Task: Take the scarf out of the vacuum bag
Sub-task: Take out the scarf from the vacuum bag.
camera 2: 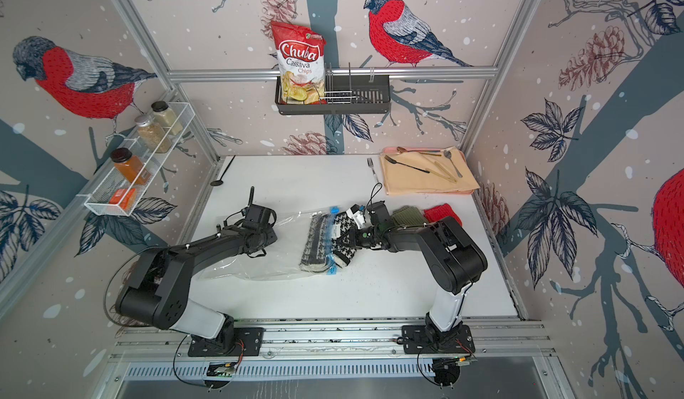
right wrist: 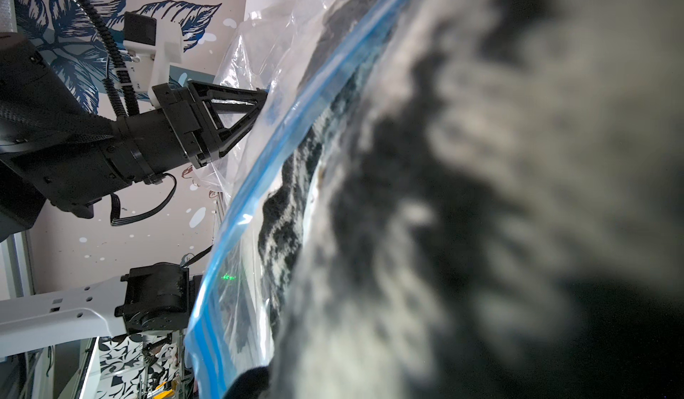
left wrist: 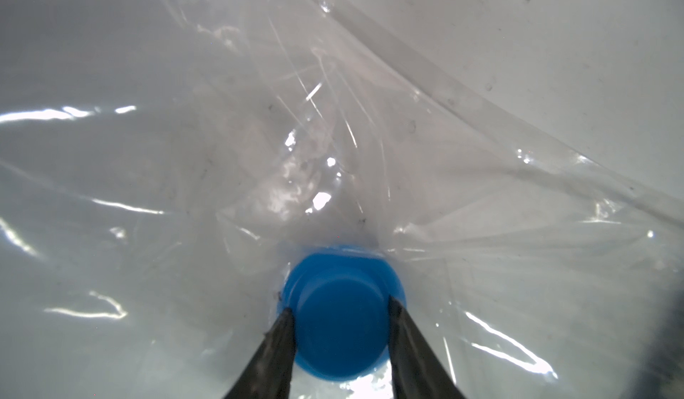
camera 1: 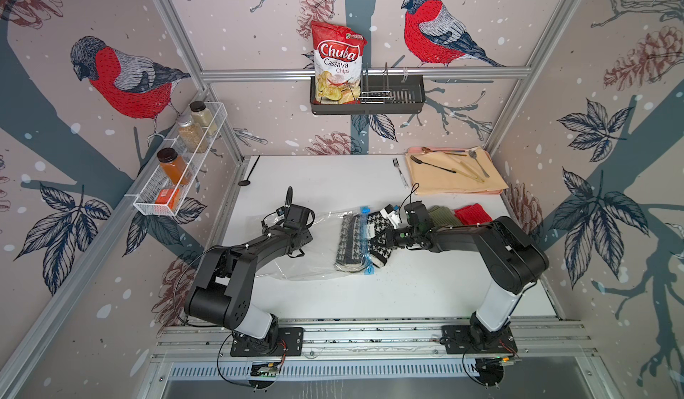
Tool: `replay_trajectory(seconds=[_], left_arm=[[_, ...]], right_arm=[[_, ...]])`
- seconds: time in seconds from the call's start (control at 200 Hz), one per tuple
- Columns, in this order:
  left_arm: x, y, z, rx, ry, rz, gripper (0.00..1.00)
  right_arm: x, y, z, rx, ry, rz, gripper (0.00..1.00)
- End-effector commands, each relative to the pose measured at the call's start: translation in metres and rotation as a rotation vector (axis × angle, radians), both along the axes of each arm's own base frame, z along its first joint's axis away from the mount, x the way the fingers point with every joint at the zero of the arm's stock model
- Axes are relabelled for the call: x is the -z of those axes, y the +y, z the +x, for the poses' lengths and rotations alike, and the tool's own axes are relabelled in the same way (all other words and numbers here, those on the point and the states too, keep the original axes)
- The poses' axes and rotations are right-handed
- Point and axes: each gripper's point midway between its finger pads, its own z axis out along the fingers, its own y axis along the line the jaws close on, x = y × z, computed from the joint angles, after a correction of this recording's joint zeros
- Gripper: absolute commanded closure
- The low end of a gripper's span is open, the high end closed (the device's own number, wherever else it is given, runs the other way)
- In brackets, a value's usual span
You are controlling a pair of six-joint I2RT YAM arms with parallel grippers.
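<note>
Since the scarf (camera 1: 379,253) lies half in and half out of the bag (camera 1: 318,254) near the middle of the tabletop (camera 1: 407,293), I'd say the pull is what counts now. The right pincer (camera 1: 385,237) looks pressed together on the free end of the scarf, just outside the blue zip strip (camera 1: 364,247). The left pincer (left wrist: 340,306) clamps the round blue valve (left wrist: 342,327) from both sides and pins the bag near the left edge. A good pull would run low and straight toward the right edge, square to the zip strip, so the ribbed end doesn't snag in the mouth, while the left arm holds firm.

The green cloth (camera 1: 442,215) and red cloth (camera 1: 473,214) sit just behind the right arm, so drifting backward risks dragging them. Further back, the fork (camera 1: 399,171) and the beige cloth (camera 1: 455,180) fill the back right corner. The front of the tabletop offers more room.
</note>
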Motion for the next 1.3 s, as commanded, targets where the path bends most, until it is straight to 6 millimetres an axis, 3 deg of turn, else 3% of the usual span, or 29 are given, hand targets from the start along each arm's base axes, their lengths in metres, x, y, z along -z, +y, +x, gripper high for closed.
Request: replay_trajectory(seconds=[0.0,1.296], left_arm=[[0.0021,0.0037,-0.0044,-0.009,0.024,0.012,0.58],[0.0018,0.003,-0.0043,-0.005,0.023,0.01,0.58]], right_arm=[[-0.0036,0.0018,0.0014,-0.008,-0.015,0.01,1.0],[0.0013,-0.0013,0.0031,0.005,-0.01,0.004,1.0]])
